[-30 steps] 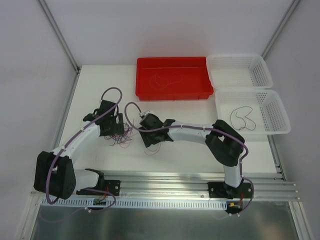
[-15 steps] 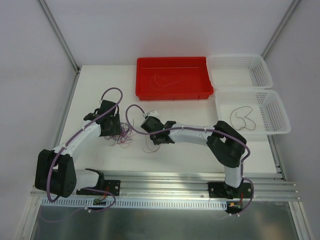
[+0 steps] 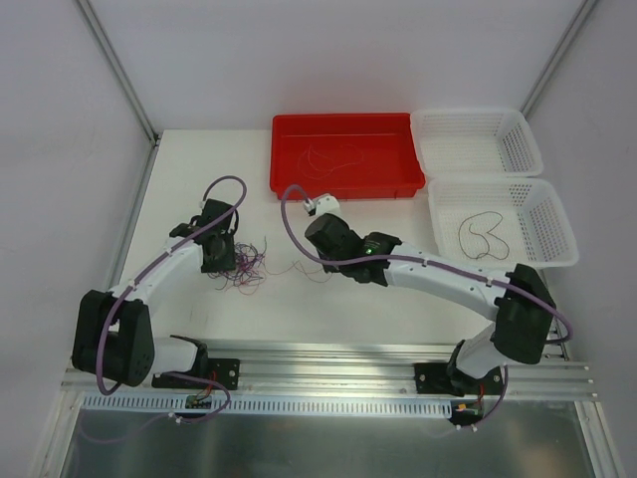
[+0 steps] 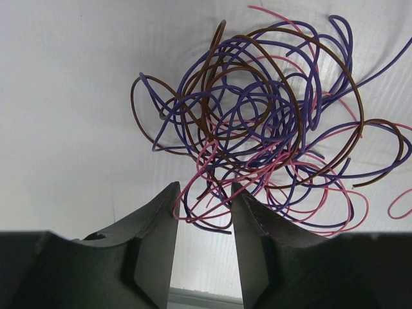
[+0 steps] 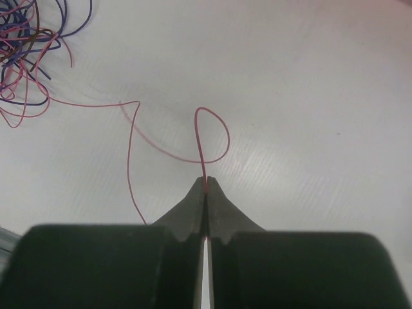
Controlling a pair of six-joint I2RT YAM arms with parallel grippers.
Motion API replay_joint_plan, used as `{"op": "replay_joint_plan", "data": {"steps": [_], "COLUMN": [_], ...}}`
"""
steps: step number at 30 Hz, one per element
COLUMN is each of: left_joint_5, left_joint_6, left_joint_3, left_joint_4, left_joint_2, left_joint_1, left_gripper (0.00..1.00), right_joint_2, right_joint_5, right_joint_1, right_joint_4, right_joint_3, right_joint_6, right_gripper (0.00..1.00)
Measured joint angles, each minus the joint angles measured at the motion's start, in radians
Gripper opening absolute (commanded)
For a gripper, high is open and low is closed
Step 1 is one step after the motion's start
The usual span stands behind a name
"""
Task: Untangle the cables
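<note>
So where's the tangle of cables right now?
In the top view the tangle lies on the table left of centre, just at the tips of the left gripper. One pink strand trails right from it to the shut right gripper.

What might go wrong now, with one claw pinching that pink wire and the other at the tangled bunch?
1. The right gripper is shut on one thin pink wire that seems to run back into the tangle of wires; pulling may tighten the knot or drag the whole bunch along.
2. The left gripper has its jaws apart around just a few edge strands, so it may fail to anchor the bunch.
</note>
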Motion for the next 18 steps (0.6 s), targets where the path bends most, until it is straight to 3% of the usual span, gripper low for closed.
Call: {"op": "replay_joint_plan", "data": {"steps": [1, 3, 8, 18], "left_joint_5": [0.0, -0.004, -0.017, -0.023], "left_joint_6": [0.0, 0.0, 0.001, 0.0], "left_joint_3": [0.001, 0.004, 0.008, 0.01], "left_joint_4": [-0.001, -0.003, -0.005, -0.008], "left_joint_2": [0.002, 0.007, 0.016, 0.026], "left_joint_1": [0.0, 0.0, 0.0, 0.0], "left_gripper": [0.26, 0.22, 0.2, 0.19], "right_joint_2": [-0.018, -0.055, -0.205, -0.681], "right_joint_5": [0.008, 0.025, 0.073, 0.173], "right_joint_1": [0.0, -0.003, -0.02, -0.132], "right_joint_4": [-0.009, -0.027, -0.076, -0.179], "right_joint_3": [-0.001, -0.003, -0.039, -0.042], "right_joint_6": [-0.005, -0.015, -0.036, -0.081], "right_gripper": [0.01, 0.01, 0.01, 0.01]}}
